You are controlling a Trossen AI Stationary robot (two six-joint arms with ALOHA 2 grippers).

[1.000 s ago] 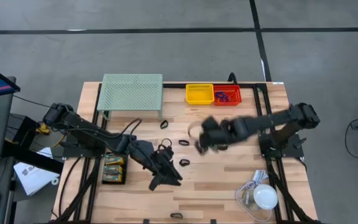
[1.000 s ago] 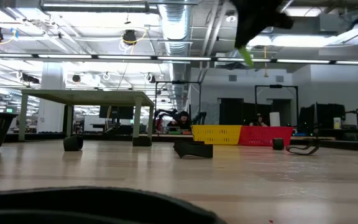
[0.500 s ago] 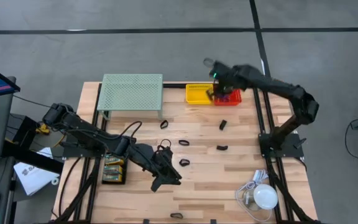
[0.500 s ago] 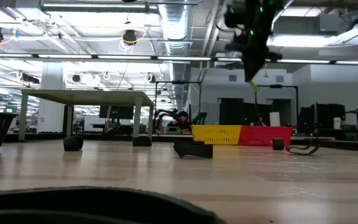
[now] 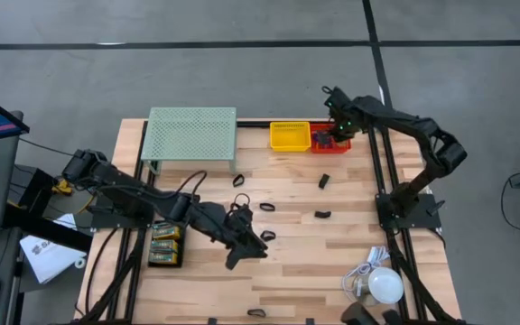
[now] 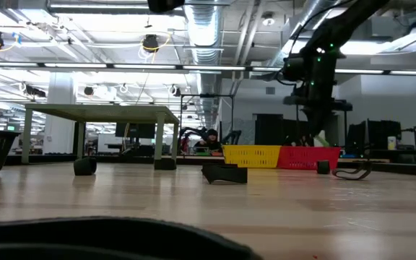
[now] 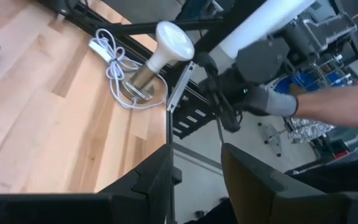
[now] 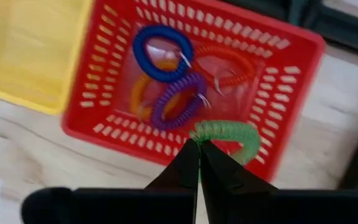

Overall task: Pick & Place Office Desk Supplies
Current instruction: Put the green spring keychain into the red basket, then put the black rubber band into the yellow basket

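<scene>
The right hand point(image 8: 199, 144) has swung from mid-surface to above the red plastic mesh basket point(image 8: 291, 50), fingers pinched on a green coiled ring point(image 8: 229, 134) hanging directly over the basket's near wall. The left hand point(image 5: 242, 246), half-open, waits mid-surface.

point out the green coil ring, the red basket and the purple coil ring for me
green coil ring point(image 8: 229, 134): right wrist view, on the top of its loop, just past the shut jaws.
red basket point(image 8: 107, 134): right wrist view, on its near slotted wall.
purple coil ring point(image 8: 166, 112): right wrist view, on the coil's lower arc, inside the basket.
</scene>
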